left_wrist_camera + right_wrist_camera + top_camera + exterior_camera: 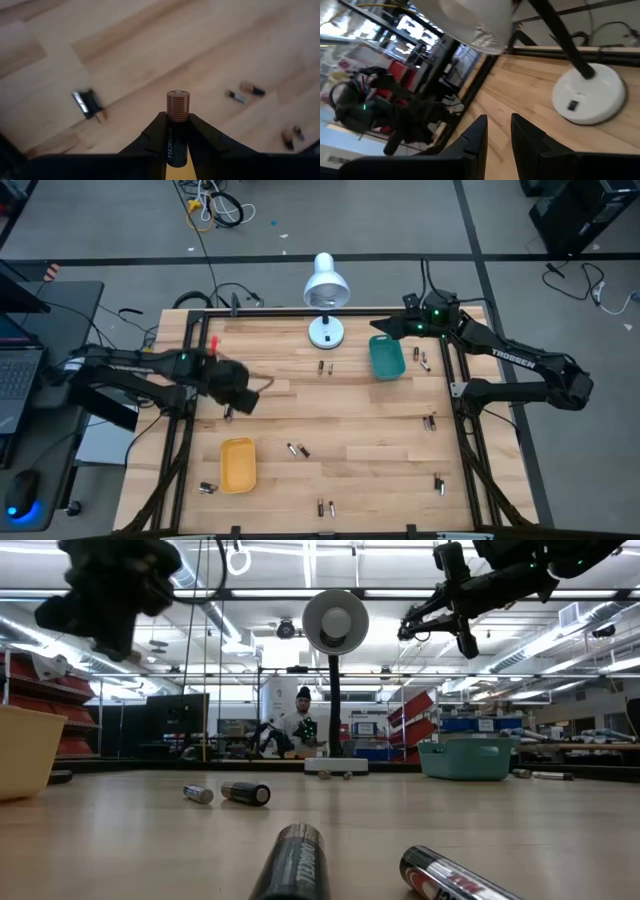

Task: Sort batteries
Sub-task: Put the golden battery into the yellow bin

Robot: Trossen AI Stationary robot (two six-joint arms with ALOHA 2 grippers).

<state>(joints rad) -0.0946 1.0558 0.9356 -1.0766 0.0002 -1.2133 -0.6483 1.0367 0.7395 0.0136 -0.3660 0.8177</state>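
Holding one battery (177, 122) pinched between its fingers, the left gripper (232, 402) hangs over the table's left side just beyond the yellow tray (238, 464); the cell's long axis runs out along the fingers, copper end forward. The right gripper (382, 326), narrowly parted and empty, sits by the teal tray (387, 358). Can't see anything in either tray. Roughly a dozen other batteries (297, 449) lie scattered flat

Open wood is lying mid-table; a white lamp (326, 298) is standing at the far edge beside the teal tray (387, 357), with scattered batteries (297, 449) dotting the rest
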